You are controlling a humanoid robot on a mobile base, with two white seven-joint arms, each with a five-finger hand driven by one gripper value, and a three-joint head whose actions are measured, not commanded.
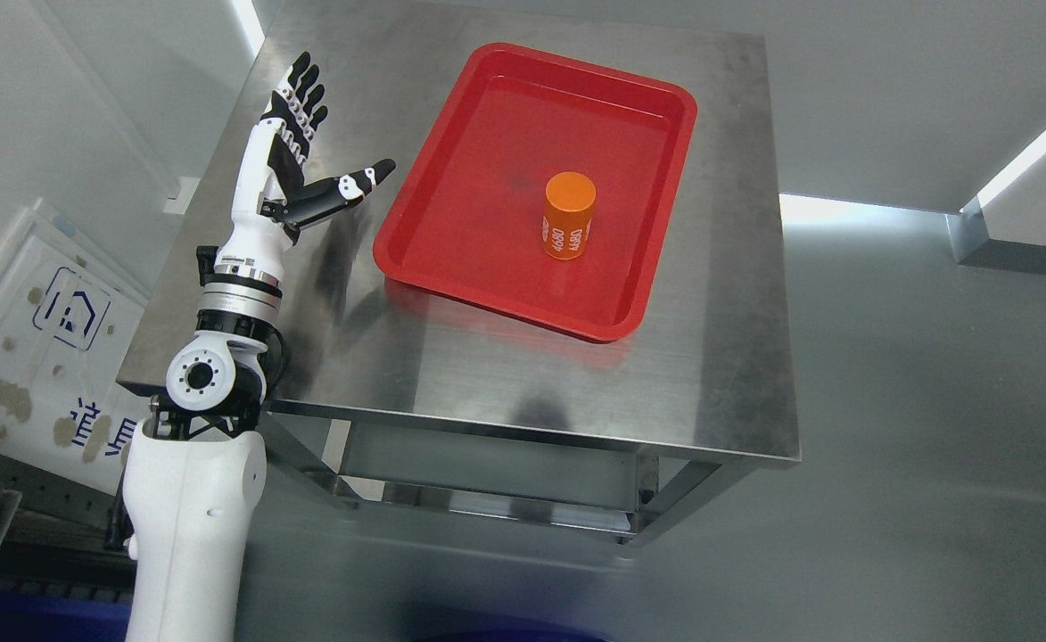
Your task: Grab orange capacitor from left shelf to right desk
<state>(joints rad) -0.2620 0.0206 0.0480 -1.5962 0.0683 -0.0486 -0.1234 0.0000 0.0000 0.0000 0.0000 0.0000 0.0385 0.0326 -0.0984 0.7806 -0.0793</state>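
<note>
An orange capacitor (569, 215), a short cylinder with white print on its side, stands upright near the middle of a red tray (451, 259). The tray lies on a steel table (451, 366). My left hand (308, 152) is raised over the table's left part, left of the tray and apart from the capacitor. Its fingers are spread, the thumb points toward the tray, and it holds nothing. My right arm does not show.
The table's front edge runs below the tray, with its frame and a lower shelf (487, 473) under it. Grey floor lies to the right. A white panel with blue print (50, 357) leans at the left.
</note>
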